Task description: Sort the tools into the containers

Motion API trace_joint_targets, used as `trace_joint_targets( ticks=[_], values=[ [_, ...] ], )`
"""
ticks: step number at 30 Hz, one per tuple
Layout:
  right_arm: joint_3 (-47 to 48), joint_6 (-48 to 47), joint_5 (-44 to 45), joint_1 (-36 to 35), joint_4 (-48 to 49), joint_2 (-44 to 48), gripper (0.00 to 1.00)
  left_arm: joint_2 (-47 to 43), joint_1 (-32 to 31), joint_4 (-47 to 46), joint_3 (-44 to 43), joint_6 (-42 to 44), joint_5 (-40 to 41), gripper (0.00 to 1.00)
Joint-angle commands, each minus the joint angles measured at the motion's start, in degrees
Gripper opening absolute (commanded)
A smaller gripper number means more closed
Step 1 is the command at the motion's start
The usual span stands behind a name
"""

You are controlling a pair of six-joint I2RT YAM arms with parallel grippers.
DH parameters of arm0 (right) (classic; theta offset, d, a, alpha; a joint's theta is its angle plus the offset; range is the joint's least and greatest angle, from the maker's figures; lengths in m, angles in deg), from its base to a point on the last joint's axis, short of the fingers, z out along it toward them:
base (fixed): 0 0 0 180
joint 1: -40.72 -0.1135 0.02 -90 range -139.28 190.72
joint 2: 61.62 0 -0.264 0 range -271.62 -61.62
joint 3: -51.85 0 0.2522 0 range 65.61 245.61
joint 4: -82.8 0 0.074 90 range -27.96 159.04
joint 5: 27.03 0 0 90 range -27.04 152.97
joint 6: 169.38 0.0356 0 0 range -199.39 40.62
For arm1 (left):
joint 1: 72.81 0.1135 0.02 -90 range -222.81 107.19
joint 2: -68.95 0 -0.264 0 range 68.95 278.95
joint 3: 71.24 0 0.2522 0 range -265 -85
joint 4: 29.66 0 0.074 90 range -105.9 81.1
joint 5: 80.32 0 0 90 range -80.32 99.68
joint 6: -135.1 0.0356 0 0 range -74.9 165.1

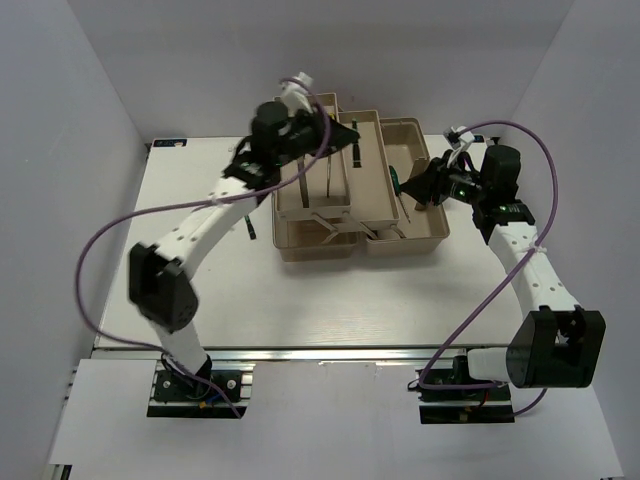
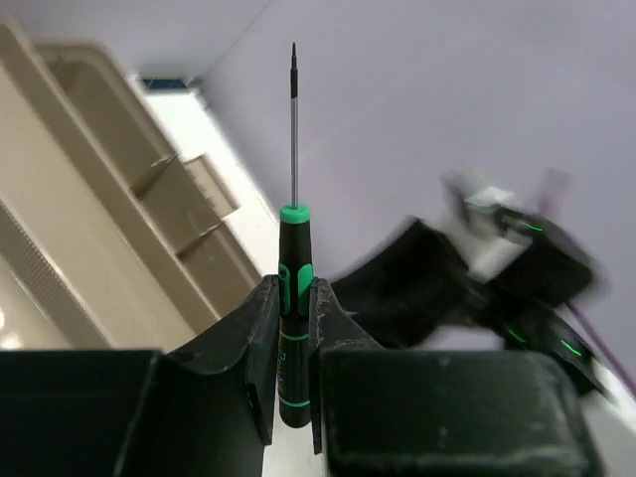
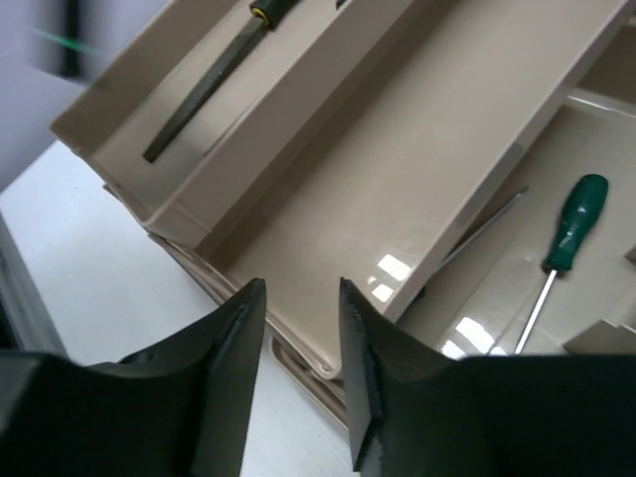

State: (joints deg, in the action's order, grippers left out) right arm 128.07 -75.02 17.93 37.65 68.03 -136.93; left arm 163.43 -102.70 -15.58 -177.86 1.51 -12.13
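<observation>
Green-and-black screwdriver (image 2: 295, 238) sits clamped by its handle in my left gripper (image 2: 294, 290), above the far side of the beige trays (image 1: 370, 170); my right gripper (image 3: 302, 298), jaws apart and empty, hovers at their right.

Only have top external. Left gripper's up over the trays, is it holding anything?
Observer: Yes. The left gripper is shut on a screwdriver, clamped on the green-and-black handle, with the tip pointing away from the wrist.
Operator: Right gripper?
Observer: The right gripper is open, with nothing between the fingers.
Operator: Anything in the containers?
Observer: A file lies in an upper tray. A second screwdriver, green-handled, lies in a lower compartment.
</observation>
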Motion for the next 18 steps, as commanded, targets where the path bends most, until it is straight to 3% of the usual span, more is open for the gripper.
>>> trace_joint_targets(
  ticks=[1, 6, 10, 11, 14, 18],
  values=[
    [-0.92, 0.47, 2.06, 0.17, 2.25, 3.32, 0.42, 9.37, -3.93, 5.92, -7.93, -1.24, 7.56, 0.00],
    [-3.13, -0.32, 2.50, 0.17, 2.51, 5.69, 0.49, 19.24, -6.93, 16.53, -21.54, 0.78, 16.59, 0.05],
    [-3.57, -2.68, 1.19, 0.08, 1.55, 6.58, 0.62, 21.98, -6.94, 18.14, -26.14, 2.10, 16.97, 0.34],
    [-3.66, -3.39, 0.31, 0.08, 1.54, 6.49, 0.67, 22.15, -6.94, 18.31, -26.93, 2.46, 16.88, 0.48],
    [-2.70, -8.82, -7.50, -0.01, 0.58, 5.70, 0.76, 22.24, -6.94, 20.24, -31.67, 3.51, 16.44, 0.56],
    [-0.42, -18.75, -13.67, -4.20, -5.30, 3.77, 0.71, 16.03, -6.50, 22.96, -32.13, 6.32, 18.98, 0.57]
  ],
)
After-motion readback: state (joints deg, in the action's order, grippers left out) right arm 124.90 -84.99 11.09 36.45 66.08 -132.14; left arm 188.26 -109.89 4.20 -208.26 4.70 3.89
